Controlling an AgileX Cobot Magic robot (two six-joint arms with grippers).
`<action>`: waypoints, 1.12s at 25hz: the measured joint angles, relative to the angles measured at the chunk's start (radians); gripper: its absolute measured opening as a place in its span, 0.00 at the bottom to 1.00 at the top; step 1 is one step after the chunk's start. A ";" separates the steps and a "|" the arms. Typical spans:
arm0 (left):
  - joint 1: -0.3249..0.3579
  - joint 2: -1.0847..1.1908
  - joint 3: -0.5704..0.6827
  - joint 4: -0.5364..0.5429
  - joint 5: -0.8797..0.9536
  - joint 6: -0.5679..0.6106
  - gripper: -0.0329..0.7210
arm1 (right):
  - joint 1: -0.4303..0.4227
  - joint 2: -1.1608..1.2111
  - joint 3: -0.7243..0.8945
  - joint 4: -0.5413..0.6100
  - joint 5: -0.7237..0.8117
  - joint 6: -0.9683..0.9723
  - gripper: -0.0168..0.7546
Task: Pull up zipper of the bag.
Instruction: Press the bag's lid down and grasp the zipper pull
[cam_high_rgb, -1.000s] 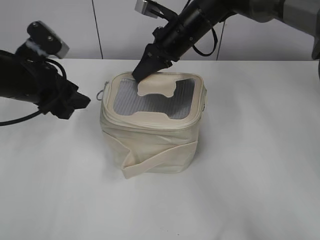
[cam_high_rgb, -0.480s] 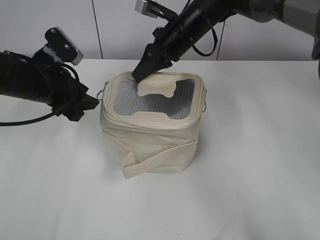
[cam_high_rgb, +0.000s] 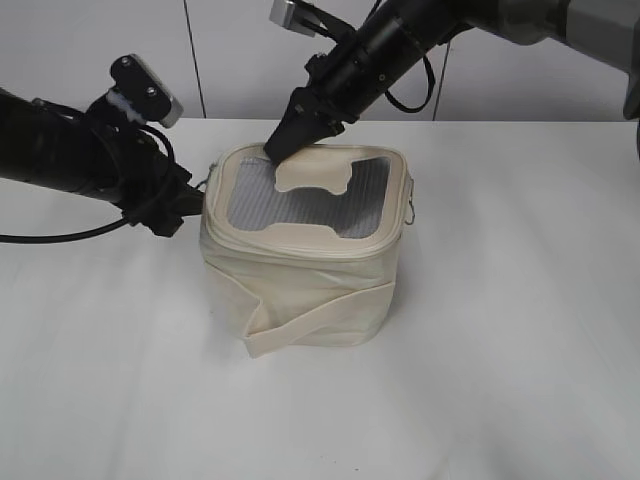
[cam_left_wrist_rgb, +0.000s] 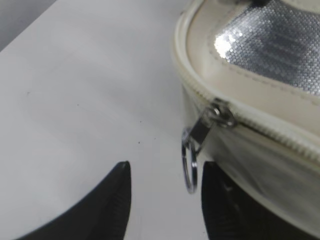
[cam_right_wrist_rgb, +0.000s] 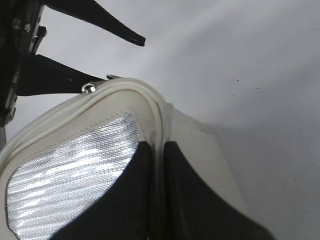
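Observation:
A cream fabric bag (cam_high_rgb: 310, 270) with a silver-panelled lid lying flat on top stands mid-table. Its zipper slider with a metal pull ring (cam_left_wrist_rgb: 191, 160) hangs at the bag's left corner; the ring also shows in the exterior view (cam_high_rgb: 202, 186). My left gripper (cam_left_wrist_rgb: 162, 172) is open, its fingers either side of the ring, not touching it; in the exterior view it (cam_high_rgb: 178, 212) sits at the bag's left side. My right gripper (cam_right_wrist_rgb: 156, 147) is shut on the bag's back rim (cam_right_wrist_rgb: 159, 120), holding it at the far left corner (cam_high_rgb: 280, 146).
The white table (cam_high_rgb: 520, 330) surrounds the bag. A second metal ring (cam_high_rgb: 411, 212) hangs at the bag's right side. A white panelled wall stands behind the table.
My left arm has moved right, up to the bag's left corner, bringing its fingers around the pull ring. The right gripper and the bag have not moved.

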 joint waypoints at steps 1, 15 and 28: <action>0.000 0.001 0.000 0.000 0.000 0.001 0.51 | 0.000 0.000 0.000 0.000 0.000 0.001 0.09; 0.000 0.022 -0.019 0.000 0.034 0.002 0.06 | 0.000 0.000 0.000 0.000 0.000 0.002 0.08; -0.001 -0.204 0.174 -0.005 0.040 -0.136 0.03 | -0.001 0.000 0.000 -0.001 0.000 0.051 0.08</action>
